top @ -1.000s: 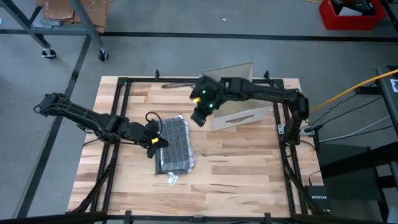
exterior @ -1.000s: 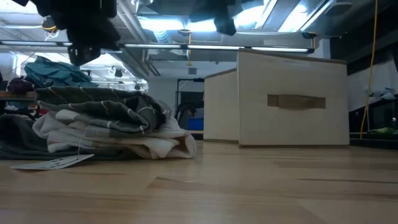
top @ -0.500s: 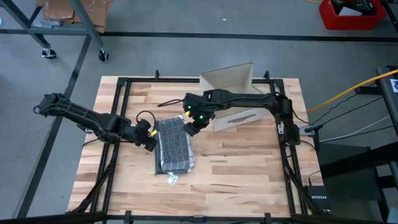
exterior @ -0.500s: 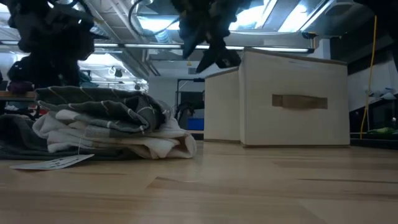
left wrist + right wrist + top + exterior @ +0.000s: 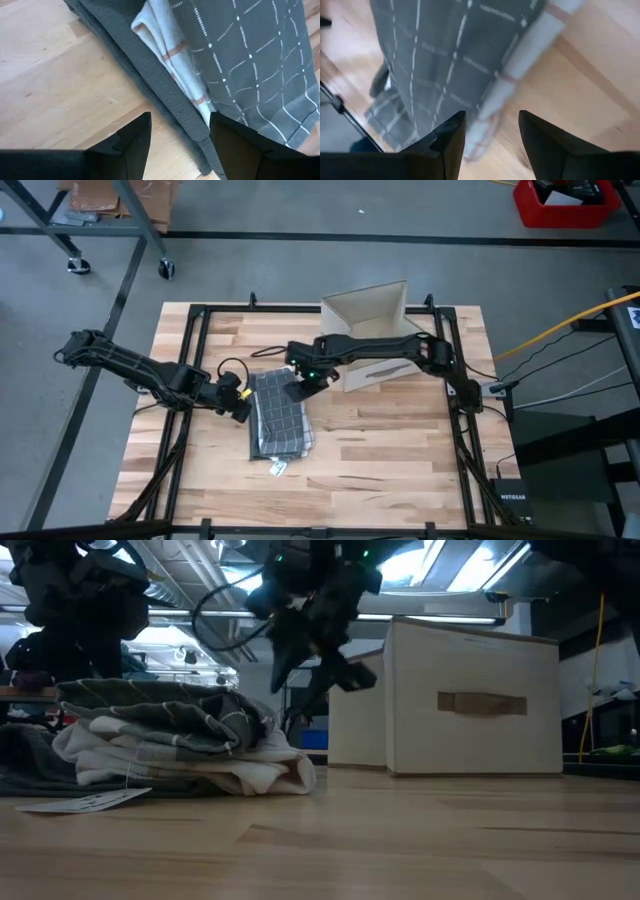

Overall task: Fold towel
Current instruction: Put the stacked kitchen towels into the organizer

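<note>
The towel (image 5: 279, 415) lies near the middle of the wooden counter (image 5: 390, 440), a little toward the left arm's side, folded into a long narrow stack. Its top layer is dark grey with a thin white windowpane check. Between the grey layers a white layer with faint orange stripes shows along the edge, clear in the left wrist view (image 5: 165, 55). In the low view the stack (image 5: 170, 740) sits in several uneven layers, the white part bulging out at the near end. A small white label (image 5: 279, 468) lies on the counter just beside the towel's near end.

The left hand (image 5: 243, 402) is at the towel's left edge, about halfway along it; its fingers (image 5: 132, 145) stand apart with the towel's thick edge running between them, and they hold nothing. The right hand (image 5: 298, 387) is at the far right corner of the towel, low over it; its fingers (image 5: 450, 140) are also spread and empty, with the checked cloth and its white edge seen past them.

Behind the right arm stands a beige fabric box (image 5: 375, 330) with a slot handle (image 5: 481, 703) on its front. It is open at the top and sits near the towel's far right corner, just behind the right hand. A black metal frame (image 5: 200, 315) runs round the counter's edge.
</note>
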